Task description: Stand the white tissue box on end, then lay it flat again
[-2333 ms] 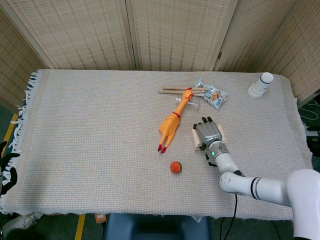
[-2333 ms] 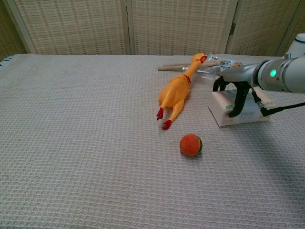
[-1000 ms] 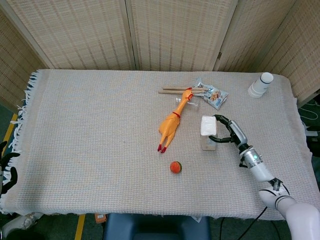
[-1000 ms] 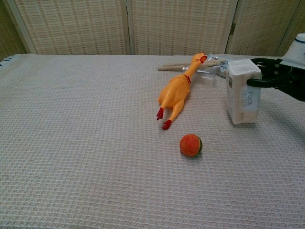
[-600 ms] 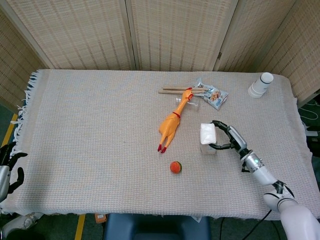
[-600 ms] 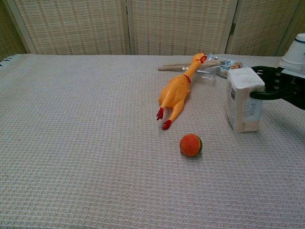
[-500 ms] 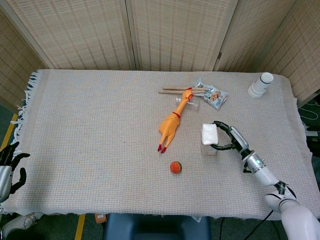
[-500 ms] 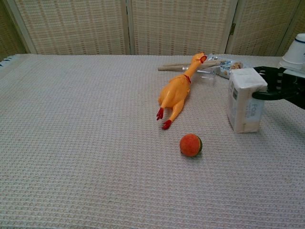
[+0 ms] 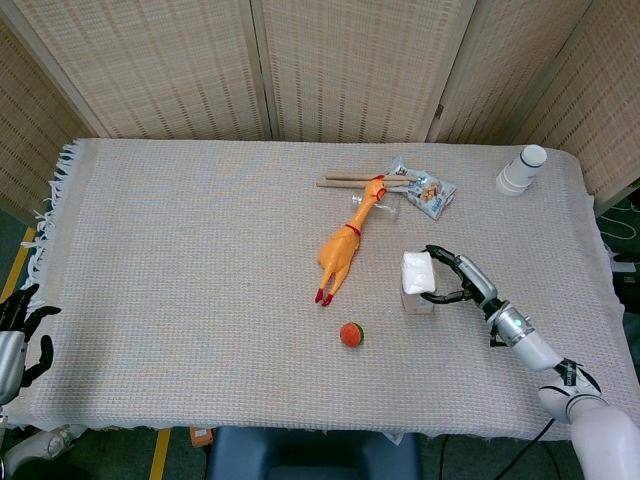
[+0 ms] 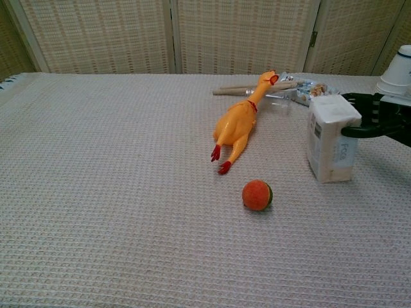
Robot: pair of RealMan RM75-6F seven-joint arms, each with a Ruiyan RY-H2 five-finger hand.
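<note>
The white tissue box (image 9: 417, 280) (image 10: 332, 138) stands on end on the woven cloth, right of centre. My right hand (image 9: 462, 280) (image 10: 377, 114) reaches in from the right and grips the box near its top, one finger across the near side and the others curled behind the far top edge. My left hand (image 9: 14, 327) hangs off the table's left edge with its fingers spread, holding nothing; the chest view does not show it.
A yellow rubber chicken (image 9: 345, 248) (image 10: 241, 122) lies just left of the box, with an orange ball (image 9: 351, 334) (image 10: 257, 194) in front of it. Wooden sticks (image 9: 352, 180), a snack packet (image 9: 428, 192) and a white cup (image 9: 522, 170) sit at the back right.
The box has gone from lying flat under my right hand to standing on end. Over the last half second it shifted slightly right with the hand. My left hand shifted slightly at the left edge.
</note>
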